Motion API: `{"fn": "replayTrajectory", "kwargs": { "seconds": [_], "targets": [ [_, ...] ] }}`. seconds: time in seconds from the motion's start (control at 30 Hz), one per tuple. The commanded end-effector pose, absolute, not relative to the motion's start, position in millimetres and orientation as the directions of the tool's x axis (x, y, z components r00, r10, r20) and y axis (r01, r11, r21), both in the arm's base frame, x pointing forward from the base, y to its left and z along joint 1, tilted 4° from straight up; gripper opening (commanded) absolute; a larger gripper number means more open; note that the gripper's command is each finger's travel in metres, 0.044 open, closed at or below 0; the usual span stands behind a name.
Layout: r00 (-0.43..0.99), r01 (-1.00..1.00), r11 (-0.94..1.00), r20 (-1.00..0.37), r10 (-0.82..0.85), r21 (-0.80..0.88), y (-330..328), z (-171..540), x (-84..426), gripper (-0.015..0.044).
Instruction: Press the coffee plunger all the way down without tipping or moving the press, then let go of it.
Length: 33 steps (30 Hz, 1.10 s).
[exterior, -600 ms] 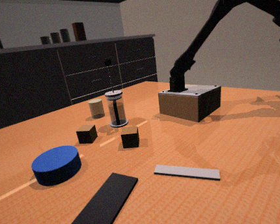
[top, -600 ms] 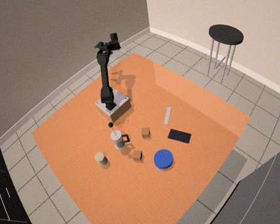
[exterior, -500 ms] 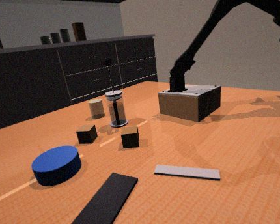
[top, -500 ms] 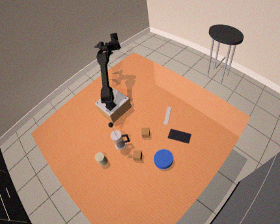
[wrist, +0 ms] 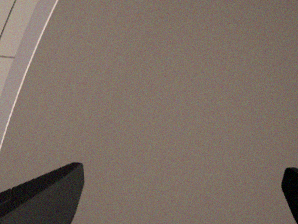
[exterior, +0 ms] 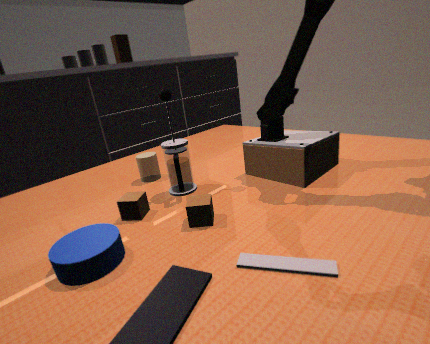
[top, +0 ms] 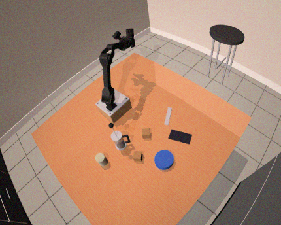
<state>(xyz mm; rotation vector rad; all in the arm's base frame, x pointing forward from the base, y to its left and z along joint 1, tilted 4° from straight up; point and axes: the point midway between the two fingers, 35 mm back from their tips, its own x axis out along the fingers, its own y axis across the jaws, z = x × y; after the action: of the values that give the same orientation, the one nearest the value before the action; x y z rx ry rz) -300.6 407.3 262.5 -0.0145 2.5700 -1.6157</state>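
Standing upright just left of centre in the top view, the coffee press (top: 119, 140) rests on the orange counter (top: 193, 98), its plunger (top: 110, 125) raised high on a thin rod above the lid. The gripper (top: 124, 34) sits far from it, near the upper middle of that frame, atop the black arm (top: 106, 75) rising from a box-shaped base (top: 113, 108). Its jaws are spread wide with nothing between them (the wrist view shows only two dark fingers at the lower corners against a grey wall). Around the press lie two brown cubes (top: 146, 133) (top: 138, 155), a beige cylinder (top: 101, 159) to its lower left, a blue disc (top: 164, 159) to the lower right, a dark flat slab (top: 180, 136), and a pale grey strip (top: 168, 116). A black stool (top: 226, 36) stands on the tiled floor at upper right.
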Motion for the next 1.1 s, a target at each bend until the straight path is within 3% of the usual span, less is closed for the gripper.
{"fn": "replayTrajectory", "kwargs": {
  "seconds": [0.0,0.27,0.6,0.83,1.07],
  "targets": [
    [-0.988,0.131,0.292,-0.101,0.114,-0.947,428,282,-242,0.0440],
    [-0.839,0.141,-0.082,-0.163,0.520,-0.987,457,300,-106,0.0440],
    [-0.405,-0.222,-0.357,-0.247,0.880,-0.907,430,312,67,0.0440],
    [0.002,-0.566,-0.258,-0.314,0.949,-0.783,366,312,175,0.0440],
    [0.402,-0.775,0.090,-0.379,0.833,-0.625,270,307,254,0.0440]
  ]
}}
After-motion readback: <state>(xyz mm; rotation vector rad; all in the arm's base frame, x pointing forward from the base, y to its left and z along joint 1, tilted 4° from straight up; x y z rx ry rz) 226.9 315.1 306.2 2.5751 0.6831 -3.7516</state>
